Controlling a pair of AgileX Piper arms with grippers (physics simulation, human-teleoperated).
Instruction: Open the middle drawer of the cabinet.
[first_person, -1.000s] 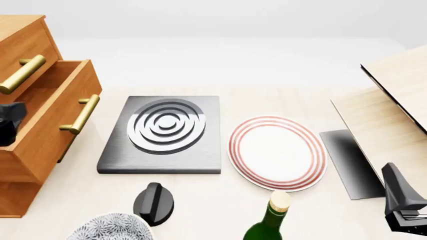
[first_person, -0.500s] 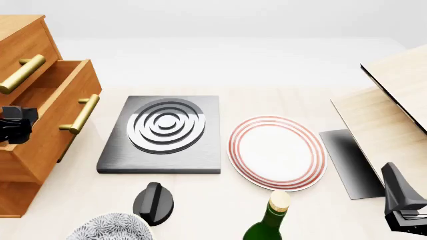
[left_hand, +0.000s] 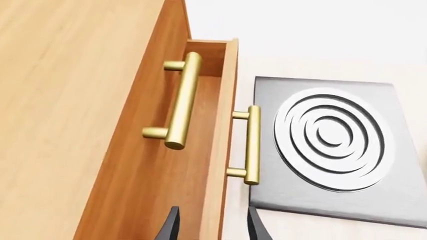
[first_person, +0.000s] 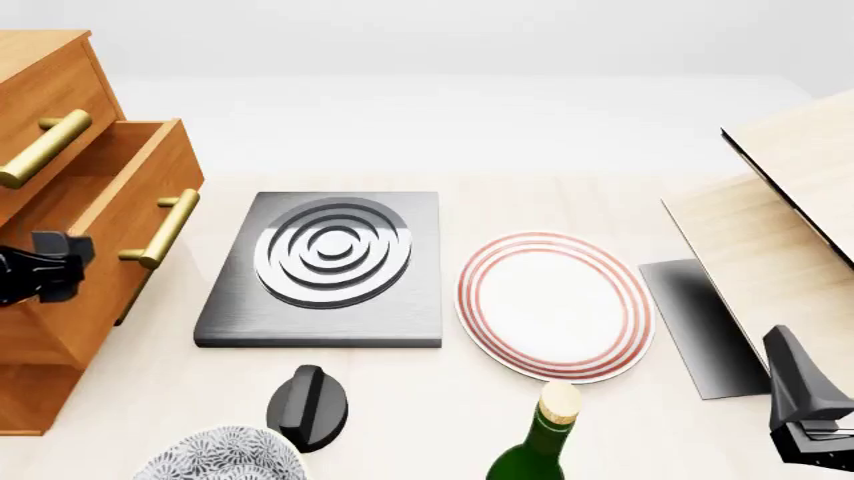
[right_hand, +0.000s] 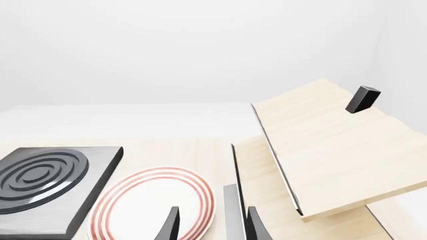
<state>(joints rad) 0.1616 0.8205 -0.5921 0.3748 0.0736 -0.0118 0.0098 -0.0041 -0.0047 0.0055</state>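
Note:
The orange-brown cabinet (first_person: 47, 330) stands at the far left. Its middle drawer (first_person: 114, 235) is pulled out well past the upper drawer, and its brass bar handle (first_person: 163, 228) faces the table. My left gripper (first_person: 54, 265) hovers open beside the drawer's front panel, a little below the handle. In the left wrist view its fingers (left_hand: 172, 226) stand apart on either side of the middle drawer (left_hand: 223, 150) front edge, short of the handle (left_hand: 252, 144), holding nothing. My right gripper (first_person: 807, 420) rests open at the near right corner, its fingers (right_hand: 172, 225) empty.
A grey slab with concentric rings (first_person: 320, 265) lies right of the cabinet, and a red-striped plate (first_person: 554, 305) beside it. Near the front edge are a black knob (first_person: 307, 405), a patterned bowl (first_person: 220, 455) and a green bottle (first_person: 541, 440). Pale wood boards (first_person: 787, 220) lean at the right.
My left gripper has drifted right and slightly down along the drawer's side. The drawer, the right arm and the objects on the table have not moved.

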